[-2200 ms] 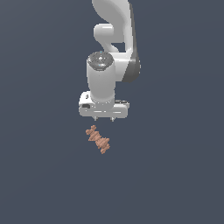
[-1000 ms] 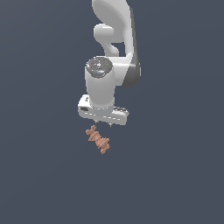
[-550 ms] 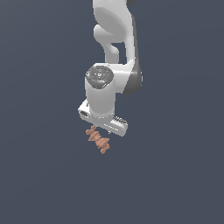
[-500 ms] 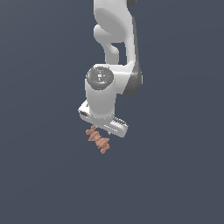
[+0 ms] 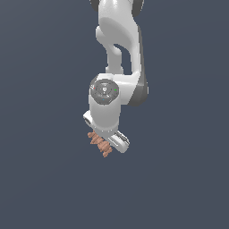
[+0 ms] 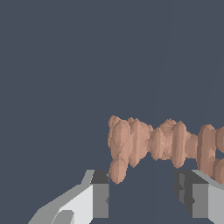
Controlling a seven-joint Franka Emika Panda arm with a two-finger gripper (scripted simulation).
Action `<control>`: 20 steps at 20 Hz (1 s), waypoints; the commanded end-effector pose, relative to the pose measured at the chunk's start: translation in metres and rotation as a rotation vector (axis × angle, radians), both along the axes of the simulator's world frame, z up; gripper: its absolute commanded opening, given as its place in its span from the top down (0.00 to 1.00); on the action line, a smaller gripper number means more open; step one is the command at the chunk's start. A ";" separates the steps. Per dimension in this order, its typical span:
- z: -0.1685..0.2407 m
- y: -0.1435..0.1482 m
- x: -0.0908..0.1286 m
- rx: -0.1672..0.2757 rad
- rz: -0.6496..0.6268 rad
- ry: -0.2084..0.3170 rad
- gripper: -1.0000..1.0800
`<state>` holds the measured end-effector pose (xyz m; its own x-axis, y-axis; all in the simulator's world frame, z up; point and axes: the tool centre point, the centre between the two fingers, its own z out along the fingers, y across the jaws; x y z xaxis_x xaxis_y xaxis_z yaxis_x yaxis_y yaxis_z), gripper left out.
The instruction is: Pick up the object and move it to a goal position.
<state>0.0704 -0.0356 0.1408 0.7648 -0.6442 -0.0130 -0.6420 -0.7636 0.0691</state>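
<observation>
One object [image 6: 162,142], ridged, reddish-brown, lies just beyond two fingers [image 6: 100,199]; gripper [image 6: 142,192] spread wide, gripping nothing.

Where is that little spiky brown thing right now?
In the exterior view, the spiky brown piece lies just under the gripper, partly hidden by it, below the picture's middle.
</observation>
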 end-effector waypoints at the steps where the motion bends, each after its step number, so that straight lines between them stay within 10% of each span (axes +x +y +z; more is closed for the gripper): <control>1: -0.003 0.001 0.005 -0.006 -0.049 -0.001 0.38; 20: -0.021 0.003 0.015 -0.021 -0.154 -0.003 0.38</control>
